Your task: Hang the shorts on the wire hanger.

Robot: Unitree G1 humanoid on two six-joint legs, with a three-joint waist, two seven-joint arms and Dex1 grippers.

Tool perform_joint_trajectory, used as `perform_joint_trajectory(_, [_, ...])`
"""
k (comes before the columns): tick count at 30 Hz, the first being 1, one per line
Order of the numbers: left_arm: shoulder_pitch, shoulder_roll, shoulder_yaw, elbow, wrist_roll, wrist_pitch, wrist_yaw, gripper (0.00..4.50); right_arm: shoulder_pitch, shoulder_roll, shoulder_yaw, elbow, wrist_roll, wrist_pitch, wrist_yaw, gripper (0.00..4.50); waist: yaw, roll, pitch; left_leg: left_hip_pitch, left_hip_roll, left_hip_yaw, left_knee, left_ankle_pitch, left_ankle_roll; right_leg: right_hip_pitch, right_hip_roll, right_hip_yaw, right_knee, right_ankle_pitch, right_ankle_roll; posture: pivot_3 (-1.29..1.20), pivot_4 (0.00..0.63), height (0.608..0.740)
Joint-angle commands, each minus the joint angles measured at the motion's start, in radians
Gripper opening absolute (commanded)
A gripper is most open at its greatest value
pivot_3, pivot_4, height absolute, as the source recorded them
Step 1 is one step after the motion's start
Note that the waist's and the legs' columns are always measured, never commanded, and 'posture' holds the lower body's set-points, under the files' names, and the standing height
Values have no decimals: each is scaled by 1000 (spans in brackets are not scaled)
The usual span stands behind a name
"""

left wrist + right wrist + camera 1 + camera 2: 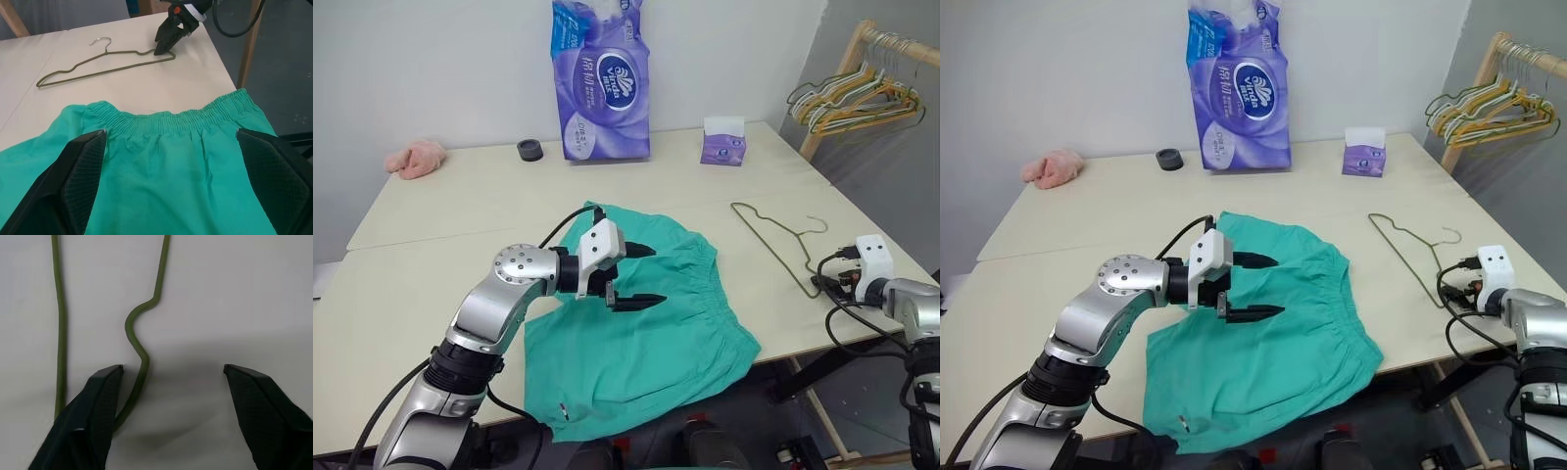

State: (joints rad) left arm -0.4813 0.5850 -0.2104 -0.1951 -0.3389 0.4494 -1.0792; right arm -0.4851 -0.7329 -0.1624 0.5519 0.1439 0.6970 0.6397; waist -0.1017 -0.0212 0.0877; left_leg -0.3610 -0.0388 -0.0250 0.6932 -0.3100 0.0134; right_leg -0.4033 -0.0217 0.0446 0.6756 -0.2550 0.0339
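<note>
The teal-green shorts (646,343) lie flat on the table's near middle, the gathered waistband (166,120) towards the right. My left gripper (659,274) hovers just above them, pointing right, open with nothing between its fingers. The thin olive wire hanger (771,233) lies flat on the table to the right of the shorts, its hook (816,227) pointing right. My right gripper (173,369) is down at the hanger's near end, by the table's right edge. It is open, and the hanger's bent wire (133,333) runs between the fingers, close to one finger (100,401).
At the back of the table stand a purple pack of paper rolls (600,78), a small tissue box (723,142), a black round object (530,150) and a pink cloth (416,159). A wooden rack with several hangers (862,93) stands beyond the right edge.
</note>
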Motion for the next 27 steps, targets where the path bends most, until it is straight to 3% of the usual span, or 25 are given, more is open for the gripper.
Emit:
perform_joint_trajectory(1, [-13, -6, -2, -39, -4, -8, 3, 4500, 18, 11, 64, 84, -36, 45, 9, 2188, 1, -3, -2, 0, 0, 0, 0, 0, 0, 0, 0, 0, 0, 0, 0, -142, 67, 740])
perform_joint_trajectory(7, [-8, -11, -2, -50, -3, -6, 13, 4500, 7, 54, 31, 139, -54, -6, -125, 169, 10, -15, -12, 3, 1, -3, 0, 0, 0, 6, 0, -2, -4, 1, 1, -139, 56, 740])
perform_joint_trajectory(8, [-8, -12, -2, -49, -2, -10, 13, 4500, 5, 59, 22, 140, -53, -14, -143, 21, 12, -15, -12, 7, 1, -4, -1, 0, 0, 13, 0, -4, -10, 1, 2, -139, 56, 740])
perform_joint_trajectory(12, [-32, -44, 20, -1, 28, -39, 73, 4500, 10, 64, 10, 90, -50, -42, -179, 21, 15, -10, -15, 15, 1, -5, -3, -3, 5, 27, -1, -4, -26, 8, 8, -138, 48, 740])
perform_joint_trajectory(16, [-39, -56, 34, 47, 48, -47, 117, 4500, 36, 59, 20, -49, -43, -49, -170, 21, 15, -6, -16, 14, 0, -3, -2, -5, 8, 27, -2, -2, -31, 11, 11, -143, 42, 740])
perform_joint_trajectory(21, [-64, -43, 67, 108, 42, -45, 123, 4500, 87, 37, 50, -312, -61, -82, -147, 21, 12, 6, -16, 6, 0, -1, -4, -5, 8, 17, -2, -1, -28, 11, 11, -144, 40, 740])
perform_joint_trajectory(27, [-209, -4, 161, 338, 24, -50, 112, 4500, 118, -32, 105, -628, -118, -150, -113, 21, 11, 12, -14, -7, -1, 2, -1, -5, 8, -1, -2, 2, -17, 11, 11, -149, 38, 740])
